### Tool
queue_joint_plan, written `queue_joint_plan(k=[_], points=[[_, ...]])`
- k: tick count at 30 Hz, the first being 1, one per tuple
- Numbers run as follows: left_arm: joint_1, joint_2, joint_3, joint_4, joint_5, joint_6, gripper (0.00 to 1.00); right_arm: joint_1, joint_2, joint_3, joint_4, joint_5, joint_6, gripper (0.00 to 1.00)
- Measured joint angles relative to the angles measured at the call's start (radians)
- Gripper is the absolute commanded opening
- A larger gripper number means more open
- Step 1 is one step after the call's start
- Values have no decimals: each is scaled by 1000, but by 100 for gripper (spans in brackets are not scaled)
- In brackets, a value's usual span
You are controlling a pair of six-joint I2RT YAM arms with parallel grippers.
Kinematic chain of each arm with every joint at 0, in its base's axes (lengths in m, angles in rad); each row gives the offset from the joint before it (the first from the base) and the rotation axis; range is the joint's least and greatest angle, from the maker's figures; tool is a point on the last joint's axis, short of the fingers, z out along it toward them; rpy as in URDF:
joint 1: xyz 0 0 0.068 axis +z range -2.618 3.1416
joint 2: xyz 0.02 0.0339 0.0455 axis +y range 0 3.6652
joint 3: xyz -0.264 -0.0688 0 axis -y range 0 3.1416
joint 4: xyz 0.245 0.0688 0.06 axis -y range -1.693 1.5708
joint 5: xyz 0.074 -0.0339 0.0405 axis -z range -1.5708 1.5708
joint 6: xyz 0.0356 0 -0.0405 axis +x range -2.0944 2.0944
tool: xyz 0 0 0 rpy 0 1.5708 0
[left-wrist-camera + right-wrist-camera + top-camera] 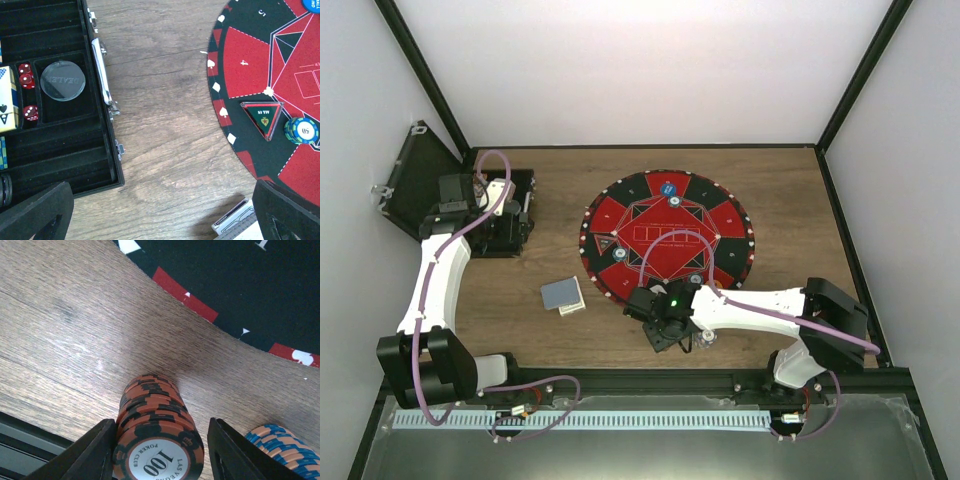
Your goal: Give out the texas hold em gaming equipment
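left end effector (160, 216) wide open, right end effector (161, 452) parted

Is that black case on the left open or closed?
Open. The case shows its compartments, with red dice and a clear dealer button inside; its lid is swung back.

Chip stack (157, 440) is orange-brown with black edge stripes, white centre printed black; neighbouring stack (285, 450) blue and orange striped. Mat (240, 65) red and black, white suit marks on rim; dice (27, 82) red, white pips.
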Motion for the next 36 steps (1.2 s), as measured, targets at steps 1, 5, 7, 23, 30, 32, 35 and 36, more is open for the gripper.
queue_joint_plan(k=[1, 5, 7, 23, 30, 32, 35, 36], points=[[0, 0, 0, 0, 0, 0, 100, 0, 0, 0, 0, 0, 2, 48], [0, 0, 0, 0, 0, 0, 100, 0, 0, 0, -1, 1, 2, 39], [0, 0, 0, 0, 0, 0, 100, 0, 0, 0, -2, 1, 7, 37], [0, 1, 0, 0, 0, 0, 100, 0, 0, 109, -82, 27, -2, 31], [0, 6, 0, 0, 2, 0, 100, -37, 61, 247, -108, 61, -56, 31], [0, 6, 0, 0, 2, 0, 100, -83, 98, 288, -92, 60, -89, 31], [0, 6, 0, 0, 3, 0, 100, -170, 158, 340, -42, 55, -142, 31], [0, 6, 0, -1, 3, 1, 100, -195, 182, 357, -27, 53, -157, 31]])
